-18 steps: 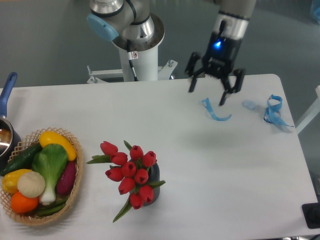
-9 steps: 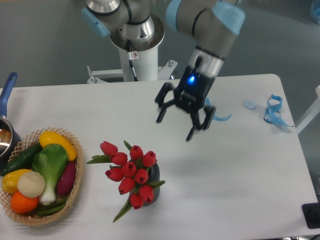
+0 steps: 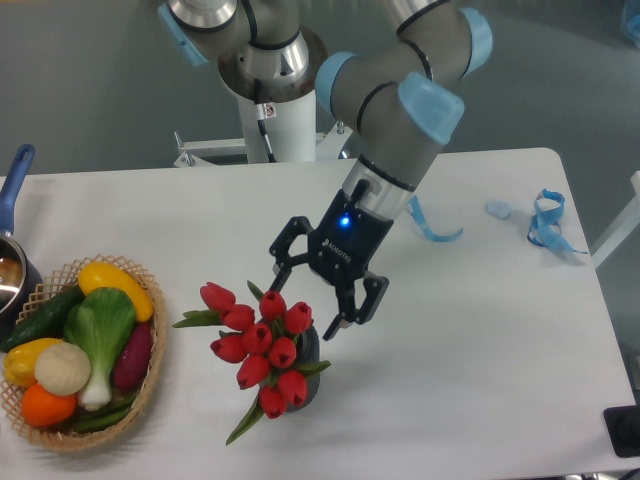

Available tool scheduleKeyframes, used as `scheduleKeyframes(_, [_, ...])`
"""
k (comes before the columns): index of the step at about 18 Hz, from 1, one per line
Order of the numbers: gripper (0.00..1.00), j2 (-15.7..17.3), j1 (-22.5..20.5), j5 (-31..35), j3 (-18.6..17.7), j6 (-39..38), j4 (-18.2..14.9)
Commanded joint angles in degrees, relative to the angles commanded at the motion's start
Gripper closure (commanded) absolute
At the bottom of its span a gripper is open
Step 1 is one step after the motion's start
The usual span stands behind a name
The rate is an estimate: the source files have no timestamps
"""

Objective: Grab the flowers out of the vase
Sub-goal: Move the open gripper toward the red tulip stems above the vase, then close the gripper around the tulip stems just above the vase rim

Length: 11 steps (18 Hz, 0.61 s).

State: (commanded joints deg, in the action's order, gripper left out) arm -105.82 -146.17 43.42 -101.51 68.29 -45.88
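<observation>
No readable writing anywhere; there's a tiny label on the white arm base but it's too small to make out.

Biggest thing is the white table [image 3: 480, 380], one of them. Then the single arm [image 3: 400, 110], grey with light blue caps, reaching down over the middle of the table. Its gripper [image 3: 306, 308] is black with a blue light lit on the body, and the jaws are spread wide, holding nothing. It hangs right at the top of the flowers, one finger beside the upper buds and the other just right of the vase.

At the left edge sits one wicker basket [image 3: 150, 390] with colourful veg in it, and behind it a pot [image 3: 12, 262] with a blue handle, cut off by the frame.

The flowers [image 3: 262, 350] are about ten red tulip buds with green stems and leaves, leaning out wider than the vase and sitting in it, front-centre of the table. The vase [image 3: 308, 350] is small, dark, mostly hidden by buds.

Far right, well apart: a few blue ribbon scraps [image 3: 545, 222].
</observation>
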Motion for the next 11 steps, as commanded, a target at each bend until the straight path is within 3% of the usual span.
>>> scheduleKeyframes(11, [0.00, -3.1, 1.8, 0.1, 2.2, -0.2, 0.5])
